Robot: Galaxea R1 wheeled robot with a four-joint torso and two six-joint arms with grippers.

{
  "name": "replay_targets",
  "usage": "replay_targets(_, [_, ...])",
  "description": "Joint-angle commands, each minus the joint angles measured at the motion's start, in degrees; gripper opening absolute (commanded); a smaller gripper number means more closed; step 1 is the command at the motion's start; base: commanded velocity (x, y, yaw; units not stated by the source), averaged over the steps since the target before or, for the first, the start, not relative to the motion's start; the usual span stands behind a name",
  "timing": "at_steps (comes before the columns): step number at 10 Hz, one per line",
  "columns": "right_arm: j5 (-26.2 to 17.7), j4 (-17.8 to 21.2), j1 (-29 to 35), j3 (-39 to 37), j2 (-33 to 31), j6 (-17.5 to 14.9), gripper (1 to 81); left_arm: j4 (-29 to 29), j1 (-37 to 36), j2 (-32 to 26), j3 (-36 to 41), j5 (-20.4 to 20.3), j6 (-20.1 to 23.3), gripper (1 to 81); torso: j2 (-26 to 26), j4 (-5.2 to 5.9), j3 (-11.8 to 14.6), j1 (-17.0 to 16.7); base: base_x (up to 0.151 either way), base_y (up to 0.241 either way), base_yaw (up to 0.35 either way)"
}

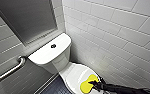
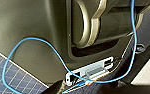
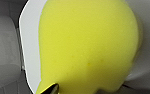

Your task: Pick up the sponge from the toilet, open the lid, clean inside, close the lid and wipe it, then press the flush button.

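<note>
Yellow foam of the sponge (image 1: 87, 85) is met at its narrow waist by the right gripper (image 1: 98, 84). The sponge lies flat on the closed lid (image 1: 72, 75) of the toilet (image 1: 49, 53), directly ahead of the gripper. The gripper is apart, not clamped on it. A good pick is judged to need the waist centred, the foam squeezed firmly, and a straight lift off the glossy lid.
</note>
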Motion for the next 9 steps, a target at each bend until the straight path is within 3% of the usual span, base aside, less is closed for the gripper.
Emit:
replay_targets(1, [-1.71,-0.60,4.93,-3.36,2.08,-0.38,81.1,-0.09,2.06,-0.51,0.63,5.21,-0.11,81.1,0.00,0.00,0.00,0.00,0.000,0.000,0.000])
replay_targets(3, [-1.10,-2.71,4.06,-4.24,4.01,-0.73,81.1,0.00,2.06,-0.24,0.63,5.21,-0.11,81.1,0.00,0.00,0.00,0.00,0.000,0.000,0.000])
replay_targets(5, [5.93,-4.29,1.60,-3.45,4.27,-0.82,81.1,-0.09,2.06,-0.50,0.63,5.29,-0.11,81.1,-0.02,0.00,0.00,0.00,0.000,0.000,0.000])
replay_targets(8, [8.20,-7.44,1.07,-2.67,4.54,-0.82,81.1,0.00,2.06,-0.51,0.63,5.29,-0.12,81.1,-0.02,0.00,0.00,0.00,0.000,0.000,0.000])
replay_targets(9, [11.43,-9.55,0.28,-2.57,4.36,-0.73,81.1,-0.08,2.23,-0.51,0.63,5.38,-0.20,81.1,-0.02,0.00,0.00,0.00,0.000,0.000,0.000])
